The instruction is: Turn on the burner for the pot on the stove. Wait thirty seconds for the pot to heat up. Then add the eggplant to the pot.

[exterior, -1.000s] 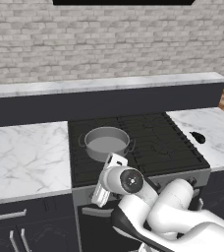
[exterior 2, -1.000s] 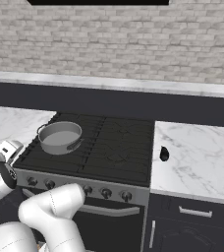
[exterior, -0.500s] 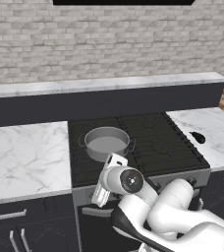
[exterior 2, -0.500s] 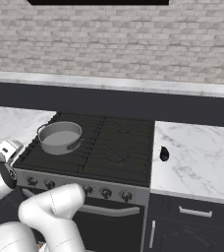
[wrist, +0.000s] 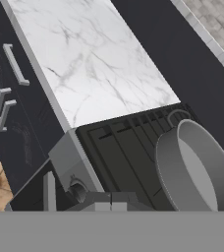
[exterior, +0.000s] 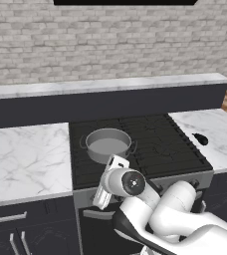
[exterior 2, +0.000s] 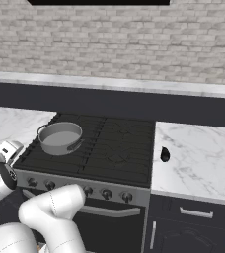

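Observation:
The grey pot (exterior: 108,144) sits on the front left burner (exterior: 89,168) of the black stove (exterior: 155,144), and no flame shows under it. The same pot (wrist: 197,172) fills the right of the hand view. The eggplant (exterior: 200,139), a small dark lump, lies on the right counter, also seen from the other side as the eggplant (exterior 2: 165,154). My gripper (wrist: 111,201) is shut, empty, low at the stove's front left corner. Its tips are just right of a round knob (wrist: 77,191). From the base, the gripper (exterior: 108,182) hangs before the stove's front strip.
Marble counters flank the stove, the left counter (exterior: 21,159) and the right counter (exterior 2: 198,163). A row of knobs (exterior 2: 106,193) runs along the grey front strip above the oven handle (exterior 2: 109,211). Drawer handles (wrist: 14,64) line the dark cabinets. A raised dark ledge (exterior: 105,102) backs the cooktop.

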